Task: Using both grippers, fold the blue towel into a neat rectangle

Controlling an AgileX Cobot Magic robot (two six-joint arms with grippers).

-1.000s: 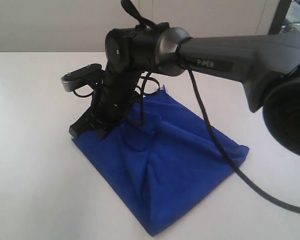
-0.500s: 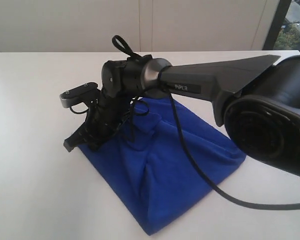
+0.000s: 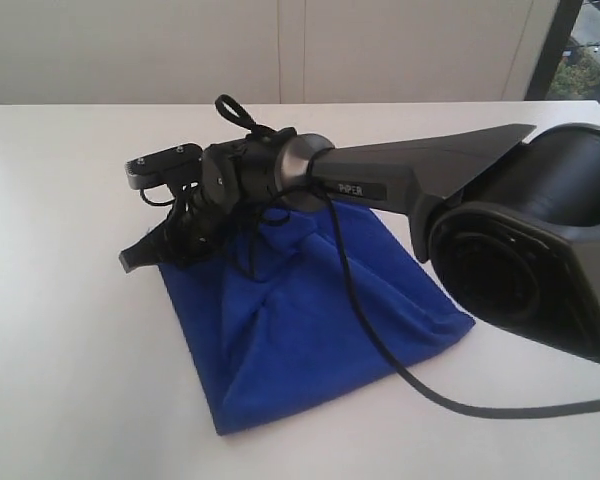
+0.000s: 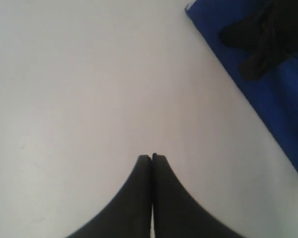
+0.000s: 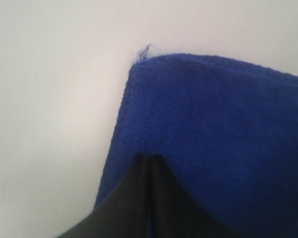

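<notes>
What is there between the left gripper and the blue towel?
Only bare white table. The left wrist view shows it: the shut left gripper is over the table, and the blue towel lies apart from it.

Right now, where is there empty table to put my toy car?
The white table is bare all along the left of the blue towel, and behind it toward the far edge. The middle and right are crowded: the towel lies there, with the black arm reaching over it.
</notes>
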